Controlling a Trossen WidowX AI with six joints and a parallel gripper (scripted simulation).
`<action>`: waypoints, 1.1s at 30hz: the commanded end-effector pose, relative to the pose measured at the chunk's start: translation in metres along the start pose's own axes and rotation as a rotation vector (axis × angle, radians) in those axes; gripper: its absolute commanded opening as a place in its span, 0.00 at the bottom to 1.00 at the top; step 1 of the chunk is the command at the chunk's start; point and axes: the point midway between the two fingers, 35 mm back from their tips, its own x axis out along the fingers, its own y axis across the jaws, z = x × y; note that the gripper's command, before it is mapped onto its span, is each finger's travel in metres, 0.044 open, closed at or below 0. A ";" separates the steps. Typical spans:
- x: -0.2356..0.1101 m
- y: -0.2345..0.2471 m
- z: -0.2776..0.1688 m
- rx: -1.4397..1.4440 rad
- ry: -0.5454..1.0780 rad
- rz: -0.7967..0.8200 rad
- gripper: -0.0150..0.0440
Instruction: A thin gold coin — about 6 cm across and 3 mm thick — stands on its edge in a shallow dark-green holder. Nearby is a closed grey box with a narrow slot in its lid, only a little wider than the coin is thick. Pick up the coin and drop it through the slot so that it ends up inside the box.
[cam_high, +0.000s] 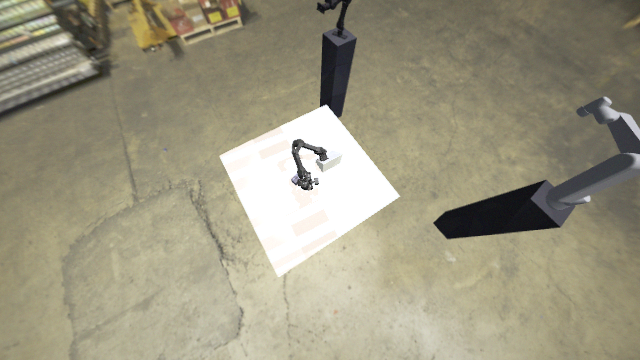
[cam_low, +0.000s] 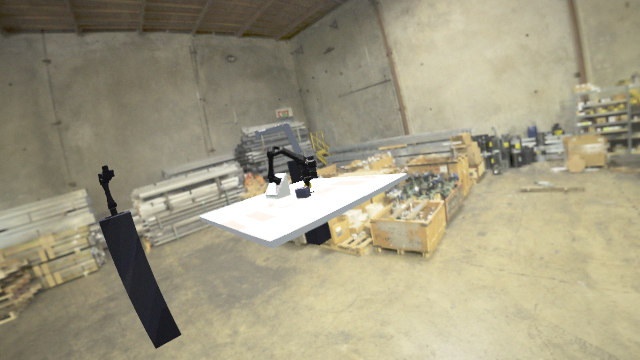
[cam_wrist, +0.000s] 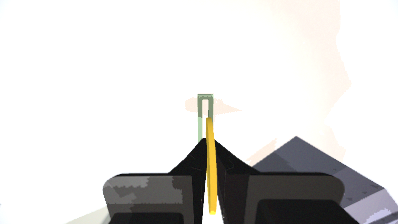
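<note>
Wrist view: jaws pinched tight on coin (cam_wrist: 211, 165), edge-on, holder (cam_wrist: 203, 117) just ahead, box (cam_wrist: 320, 175) off right.

Top and exterior views far; wrist view close behind pincer (cam_wrist: 210, 165).

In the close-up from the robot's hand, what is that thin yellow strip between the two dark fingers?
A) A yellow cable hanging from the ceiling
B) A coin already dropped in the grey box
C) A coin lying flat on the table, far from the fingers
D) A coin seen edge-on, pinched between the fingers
D: the coin stands edge-on between the closed fingers of the gripper, just in front of the green holder.
</note>
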 end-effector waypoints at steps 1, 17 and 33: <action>-0.013 -0.001 0.003 0.008 -0.011 0.002 0.25; -0.054 0.001 0.000 0.008 -0.009 0.002 0.25; -0.063 0.002 -0.004 0.295 -0.007 0.003 0.25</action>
